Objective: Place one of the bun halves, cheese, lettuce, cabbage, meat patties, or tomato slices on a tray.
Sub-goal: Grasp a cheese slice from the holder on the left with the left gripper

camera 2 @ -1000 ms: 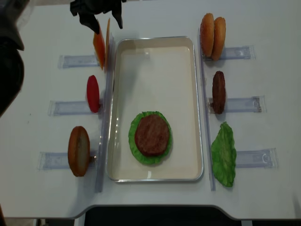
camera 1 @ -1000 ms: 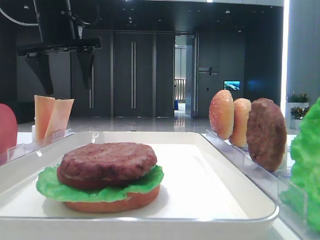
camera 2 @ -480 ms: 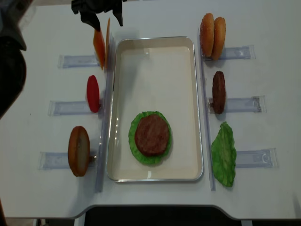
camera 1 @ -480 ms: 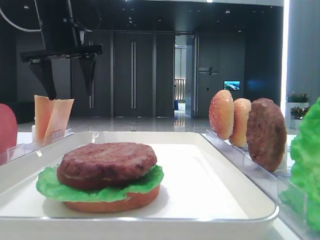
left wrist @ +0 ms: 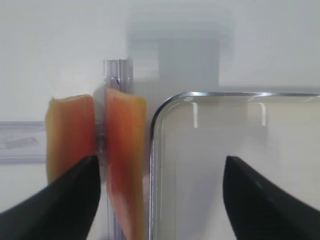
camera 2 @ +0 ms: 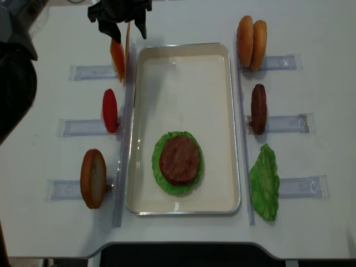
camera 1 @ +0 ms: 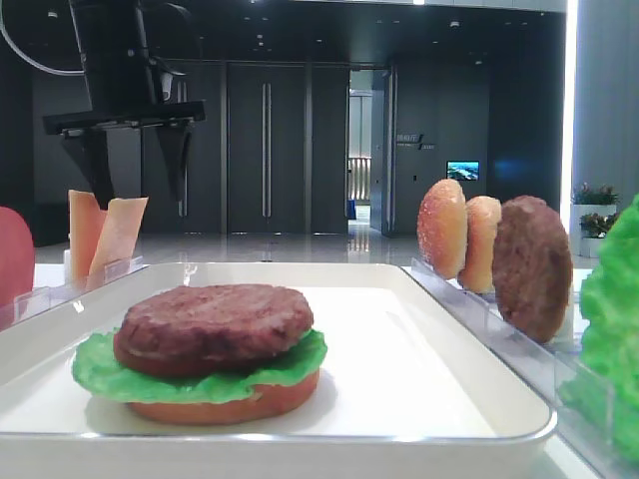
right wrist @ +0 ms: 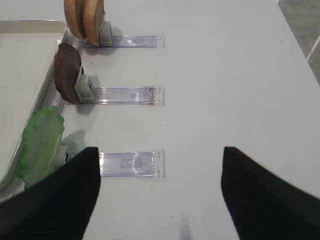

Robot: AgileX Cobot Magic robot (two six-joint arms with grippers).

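Left tool (left wrist: 160, 195), jaws spread wide and grasping nothing, poised above the two cheese slices (left wrist: 97, 155) that stand on edge in a clear holder (left wrist: 116, 75) on the desk (camera 2: 183, 22), just outside the far left corner of the tray (left wrist: 165, 107).

In the left wrist view the slices lie below and to the left of the midpoint between the fingers: the left finger (left wrist: 55, 200) overlaps the outer slice, while the right finger (left wrist: 270, 200) hangs over the tray interior. The gap is thus centred nearer the tray rim than the cheese. Each slice presents its thin upper edge to the tool, and its long axis runs parallel to the tray's long side, so the jaws, which close across that axis, are already turned the right way; the judgement is that a small shift away from the tray, then a descent, would bracket one slice.

The overhead view shows the left tool (camera 2: 119, 14) directly over the cheese (camera 2: 118, 53), and the low view shows its left fingertip down at the slice tops, overlapping them.

The right tool (right wrist: 160, 200), also spread and empty, hovers over bare desk on the opposite side, well apart from the cheese; the left arm is clearly the nearer.

On the tray sits a patty (camera 2: 179, 159) on lettuce (camera 2: 161, 181).
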